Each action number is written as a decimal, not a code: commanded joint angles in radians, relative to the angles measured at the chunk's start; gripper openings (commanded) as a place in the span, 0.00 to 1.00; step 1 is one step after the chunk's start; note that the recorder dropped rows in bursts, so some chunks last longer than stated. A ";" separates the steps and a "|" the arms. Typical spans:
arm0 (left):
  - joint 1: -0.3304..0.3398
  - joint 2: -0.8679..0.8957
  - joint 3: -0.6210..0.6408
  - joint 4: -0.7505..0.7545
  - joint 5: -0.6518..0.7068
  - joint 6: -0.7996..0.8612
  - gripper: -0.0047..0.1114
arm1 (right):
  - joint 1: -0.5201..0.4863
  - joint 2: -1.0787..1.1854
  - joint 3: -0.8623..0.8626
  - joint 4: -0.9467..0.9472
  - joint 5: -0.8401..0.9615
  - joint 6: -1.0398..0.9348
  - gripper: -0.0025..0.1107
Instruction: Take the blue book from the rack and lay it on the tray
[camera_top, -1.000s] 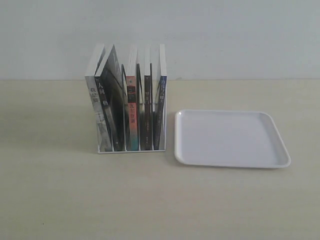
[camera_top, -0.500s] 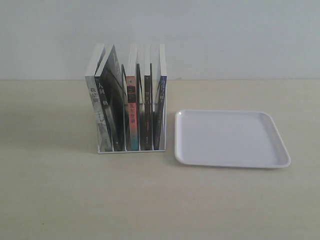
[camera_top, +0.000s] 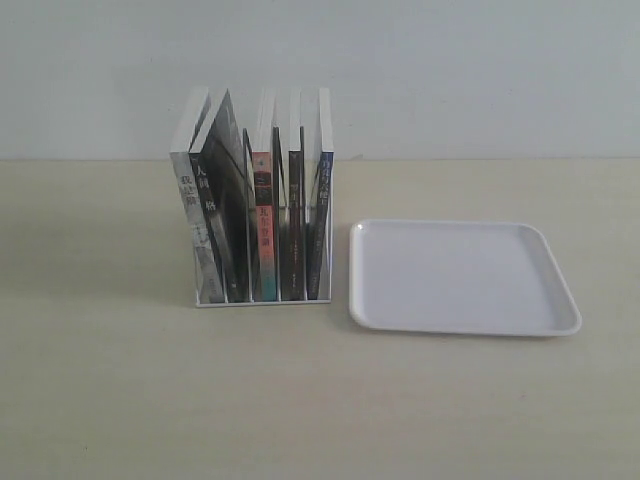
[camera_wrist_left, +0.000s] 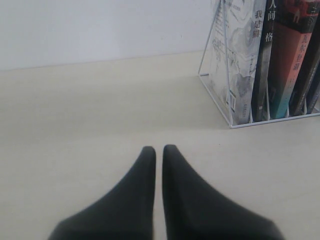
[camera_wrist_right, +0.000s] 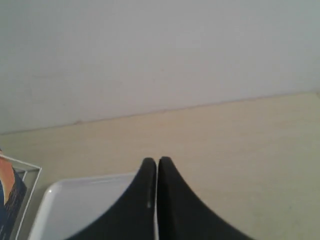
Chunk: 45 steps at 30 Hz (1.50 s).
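Exterior view: a pale counter (camera_top: 120, 380) against a plain wall. A white wire rack (camera_top: 262, 300) holds five upright books. The blue book (camera_top: 325, 185) stands in the slot at the end nearest the tray (camera_top: 460, 275), which lies flat just beside the rack with nothing on it. No arm or gripper shows here.

Left wrist view: the left gripper (camera_wrist_left: 158, 149) is clenched on nothing, its tips nearly touching, above bare counter. The far end of the rack (camera_wrist_left: 215, 95) is near it but apart.

Right wrist view: the right gripper (camera_wrist_right: 157, 161) is likewise closed and holds nothing, over the tray's (camera_wrist_right: 85, 200) edge. A corner of the blue book (camera_wrist_right: 7, 197) peeks in.

Nothing of the task is done yet: reaching, gripping, lifting out and laying the book down all remain.
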 joint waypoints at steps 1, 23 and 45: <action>0.000 -0.003 -0.003 0.002 -0.015 -0.007 0.08 | 0.070 0.100 -0.029 0.037 0.006 -0.039 0.02; 0.000 -0.003 -0.003 0.002 -0.015 -0.007 0.08 | 0.660 0.573 -0.567 -0.159 0.187 0.143 0.02; 0.000 -0.003 -0.003 0.002 -0.015 -0.007 0.08 | 0.775 0.859 -1.117 -0.519 0.620 0.466 0.02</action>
